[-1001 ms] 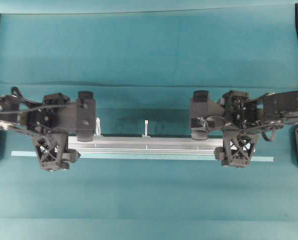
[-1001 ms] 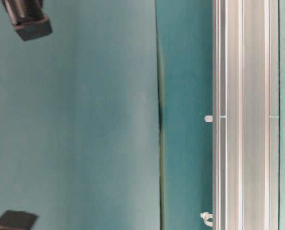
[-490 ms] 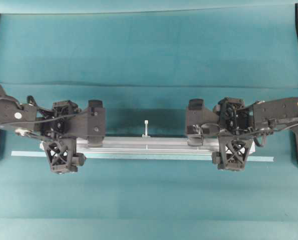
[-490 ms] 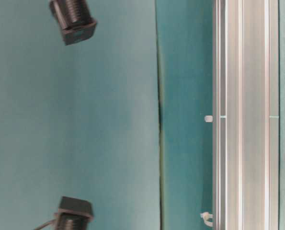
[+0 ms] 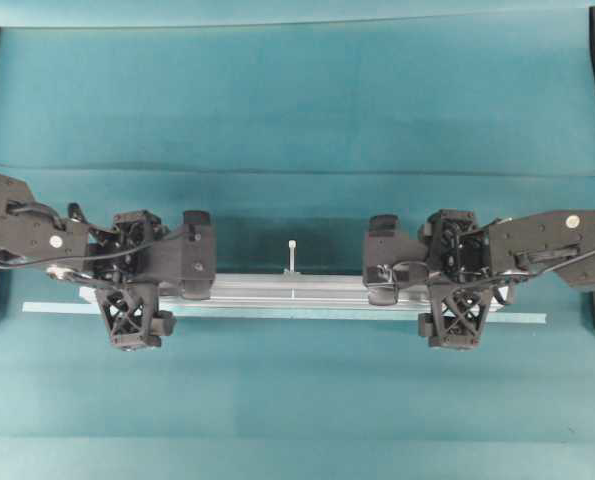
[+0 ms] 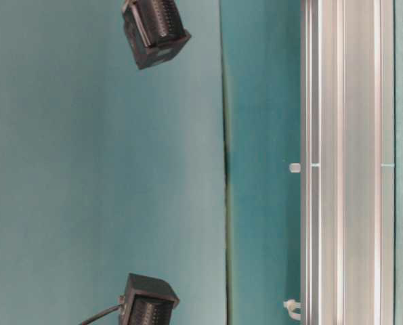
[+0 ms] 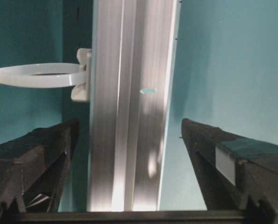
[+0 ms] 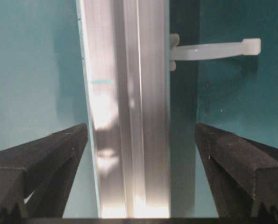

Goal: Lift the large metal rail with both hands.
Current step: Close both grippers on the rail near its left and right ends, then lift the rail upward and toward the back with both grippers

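Teal cloth [image 5: 297, 90] over the whole table, with one fold line running across behind the work. One large metal rail [image 5: 292, 288] lying flat along the middle, silver and grooved lengthwise; one thinner pale flat strip [image 5: 537, 318] just beside its near edge, reaching farther out at both ends. Zip ties: one upright at the rail's centre [image 5: 292, 254] in the overhead view, one looped off the rail's side in the left wrist view [image 7: 40, 75], one likewise in the right wrist view [image 8: 213, 49]. Two black arms, one per side. Left gripper [image 5: 149, 290] over the rail's left end, fingers [image 7: 31, 158] spread wide with the rail between them and clear space on both sides, gripping nothing. Right gripper [image 5: 439, 292] over the right part of the rail, fingers [image 8: 237, 163] equally wide apart, straddling the rail without touching it. Two black wrist cameras [image 6: 154, 28] visible in the table-level view.
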You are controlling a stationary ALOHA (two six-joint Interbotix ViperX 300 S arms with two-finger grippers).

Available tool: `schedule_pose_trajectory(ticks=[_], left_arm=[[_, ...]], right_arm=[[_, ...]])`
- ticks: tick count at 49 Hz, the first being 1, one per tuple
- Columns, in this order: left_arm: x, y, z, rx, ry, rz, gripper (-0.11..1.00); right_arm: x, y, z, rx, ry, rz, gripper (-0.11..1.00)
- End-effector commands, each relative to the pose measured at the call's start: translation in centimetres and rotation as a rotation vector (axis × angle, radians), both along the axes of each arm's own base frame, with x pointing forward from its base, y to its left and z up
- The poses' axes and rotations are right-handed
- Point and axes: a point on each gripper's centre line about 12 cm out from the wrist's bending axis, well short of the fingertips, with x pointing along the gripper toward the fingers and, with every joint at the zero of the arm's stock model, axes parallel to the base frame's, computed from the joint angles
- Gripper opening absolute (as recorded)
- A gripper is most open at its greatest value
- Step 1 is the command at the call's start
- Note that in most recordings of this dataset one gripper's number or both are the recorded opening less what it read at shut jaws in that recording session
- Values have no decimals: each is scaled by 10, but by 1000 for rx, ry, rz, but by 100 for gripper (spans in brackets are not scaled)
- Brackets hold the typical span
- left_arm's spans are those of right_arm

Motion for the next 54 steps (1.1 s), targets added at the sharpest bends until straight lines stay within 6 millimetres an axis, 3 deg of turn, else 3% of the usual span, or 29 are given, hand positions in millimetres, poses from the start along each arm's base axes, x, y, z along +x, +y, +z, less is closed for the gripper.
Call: schedule_pose_trajectory(ticks=[1,13,18,22,28,30,54], left_arm=[[4,0,3,1,-15,-3,96],[5,0,3,2,-26,-4,94],[6,0,4,0,-31,0,86],[6,0,4,-2,-31,3,68],[6,0,4,-1,-31,1,37],[6,0,4,0,-32,0,36],[6,0,5,-4,-35,8,36]], right_arm=[[1,0,-5,-2,1,7,96],[0,-1,-6,-2,0,1,96],[2,-1,-6,-1,-2,-2,93],[3,-1,-6,-1,0,-4,78],[4,-1,-6,0,3,-3,44],[4,-1,-6,0,3,-5,38],[2,-2,-6,5,15,-12,39]])
